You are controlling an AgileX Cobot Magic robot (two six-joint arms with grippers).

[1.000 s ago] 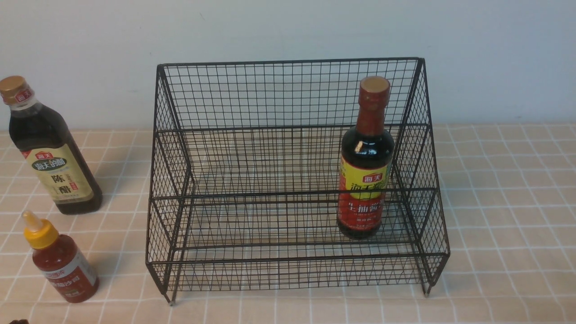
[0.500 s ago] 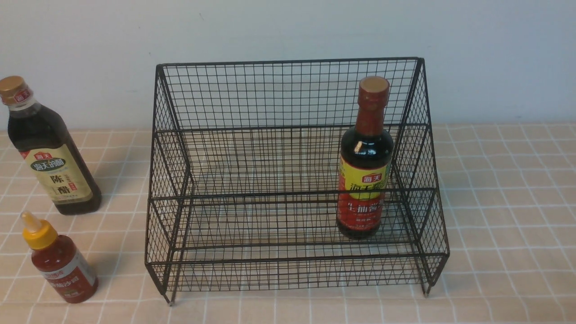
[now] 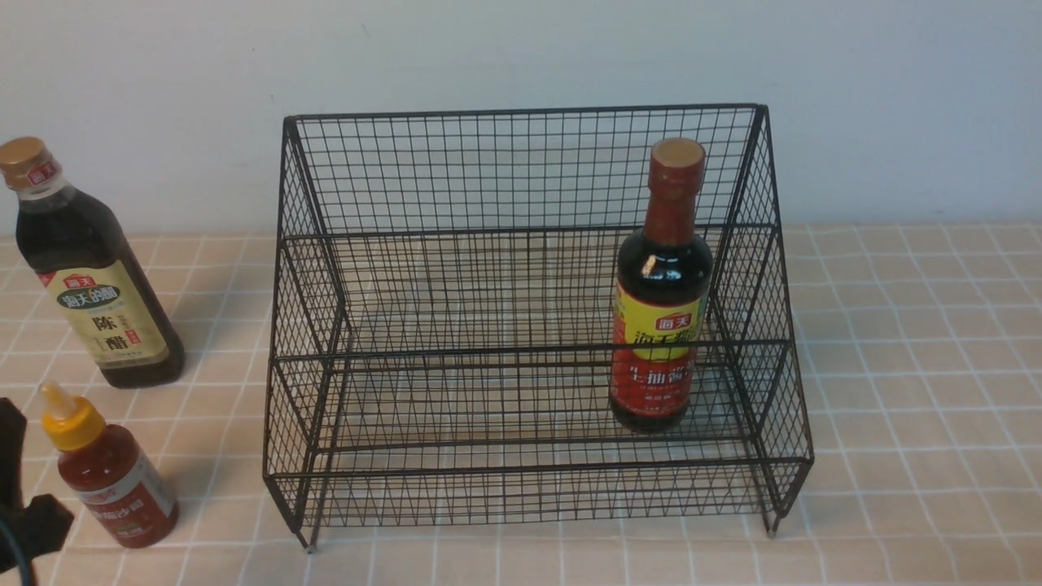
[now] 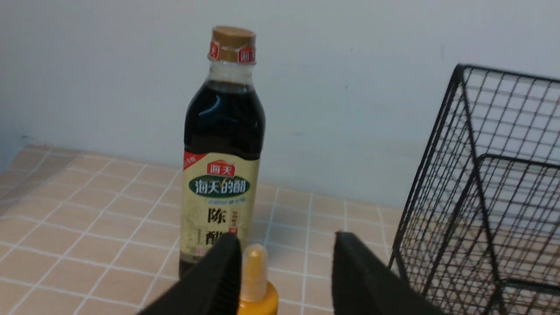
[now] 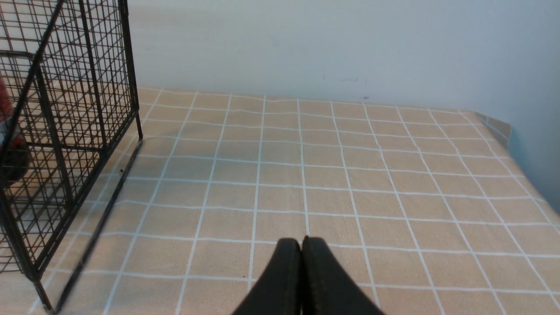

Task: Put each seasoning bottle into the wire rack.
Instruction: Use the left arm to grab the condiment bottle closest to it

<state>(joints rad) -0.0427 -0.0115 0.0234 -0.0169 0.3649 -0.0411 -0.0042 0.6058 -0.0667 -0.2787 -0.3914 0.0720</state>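
Observation:
The black wire rack (image 3: pixel 521 325) stands mid-table. On its lower tier at the right stands the tall dark bottle with a red neck and yellow-red label (image 3: pixel 661 293). Left of the rack, on the table, stand the gold-capped dark bottle with a beige label (image 3: pixel 89 268) and, nearer, the small red squeeze bottle with a yellow cap (image 3: pixel 110 472). My left gripper (image 4: pixel 286 238) is open in front of the squeeze bottle; the yellow nozzle (image 4: pixel 256 271) rises between the fingers, close to one of them. My right gripper (image 5: pixel 301 240) is shut and empty, low over the table to the right of the rack.
The black end of my left arm (image 3: pixel 20 496) shows at the front view's lower left edge, beside the squeeze bottle. A pale wall runs close behind the rack. The table's right edge (image 5: pixel 525 175) shows in the right wrist view.
My left arm has come up into the front view's lower left corner, next to the small squeeze bottle. The bottles and the rack have not moved.

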